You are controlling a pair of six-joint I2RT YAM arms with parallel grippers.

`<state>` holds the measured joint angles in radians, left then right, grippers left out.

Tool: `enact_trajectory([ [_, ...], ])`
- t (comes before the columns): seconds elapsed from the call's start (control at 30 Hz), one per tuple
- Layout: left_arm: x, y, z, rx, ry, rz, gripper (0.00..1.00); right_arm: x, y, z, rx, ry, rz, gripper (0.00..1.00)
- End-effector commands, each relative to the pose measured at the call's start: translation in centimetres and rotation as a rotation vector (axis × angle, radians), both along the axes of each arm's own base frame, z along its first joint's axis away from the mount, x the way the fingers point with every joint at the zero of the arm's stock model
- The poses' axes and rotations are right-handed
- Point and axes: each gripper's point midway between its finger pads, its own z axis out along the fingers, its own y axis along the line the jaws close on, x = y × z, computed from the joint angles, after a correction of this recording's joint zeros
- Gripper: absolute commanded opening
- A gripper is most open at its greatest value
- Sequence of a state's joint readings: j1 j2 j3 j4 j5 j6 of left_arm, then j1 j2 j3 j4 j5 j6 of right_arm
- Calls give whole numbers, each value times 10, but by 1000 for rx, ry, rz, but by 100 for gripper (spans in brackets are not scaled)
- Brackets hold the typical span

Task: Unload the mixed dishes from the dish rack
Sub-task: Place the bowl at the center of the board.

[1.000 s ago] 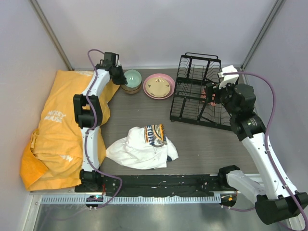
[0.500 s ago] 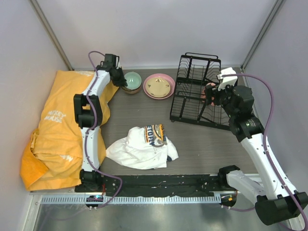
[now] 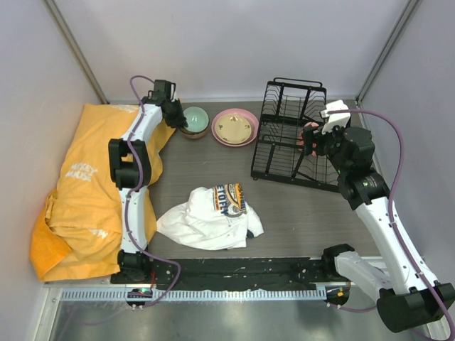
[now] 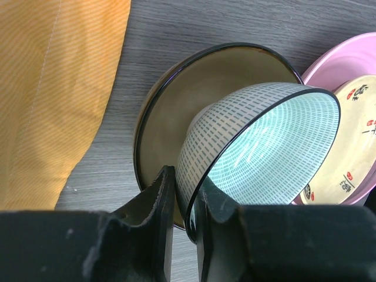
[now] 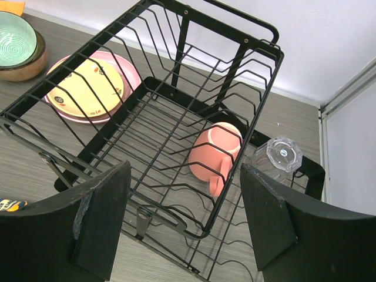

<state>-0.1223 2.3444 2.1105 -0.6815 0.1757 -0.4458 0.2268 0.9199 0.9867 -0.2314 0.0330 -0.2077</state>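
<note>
The mint-green bowl (image 4: 264, 147) sits tilted inside the tan bowl (image 4: 176, 111) at the back left of the table. My left gripper (image 4: 183, 200) is shut on its near rim, one finger outside the wall and one inside. Just to the right, the cream patterned plate (image 3: 236, 129) lies on the pink plate (image 3: 247, 114). The black dish rack (image 3: 284, 135) stands at the back right. A pink mug (image 5: 216, 154) lies on its side in it, beside an upturned clear glass (image 5: 276, 157). My right gripper (image 5: 185, 217) hovers open above the rack's near right corner, with nothing between its fingers.
A white printed T-shirt (image 3: 213, 213) lies crumpled at the middle front of the table. An orange cloth (image 3: 78, 192) covers the left side. Walls close in at the back and on both sides.
My right gripper has shifted slightly toward the front over the rack. The left arm and the bowls have not visibly moved.
</note>
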Motion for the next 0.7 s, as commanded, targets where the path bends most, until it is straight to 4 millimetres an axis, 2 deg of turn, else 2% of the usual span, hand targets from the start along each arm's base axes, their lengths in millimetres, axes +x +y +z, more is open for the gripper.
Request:
enact_trajectory([
  [0.0, 10, -3, 21, -22, -71, -9, 22, -2, -4, 24, 11, -87, -13, 79],
  [0.43, 12, -4, 24, -18, -84, -16, 27, -3, -4, 22, 13, -90, -15, 79],
  [0.67, 15, -9, 21, -17, -83, -26, 34, -4, -5, 18, 4, -84, -19, 79],
])
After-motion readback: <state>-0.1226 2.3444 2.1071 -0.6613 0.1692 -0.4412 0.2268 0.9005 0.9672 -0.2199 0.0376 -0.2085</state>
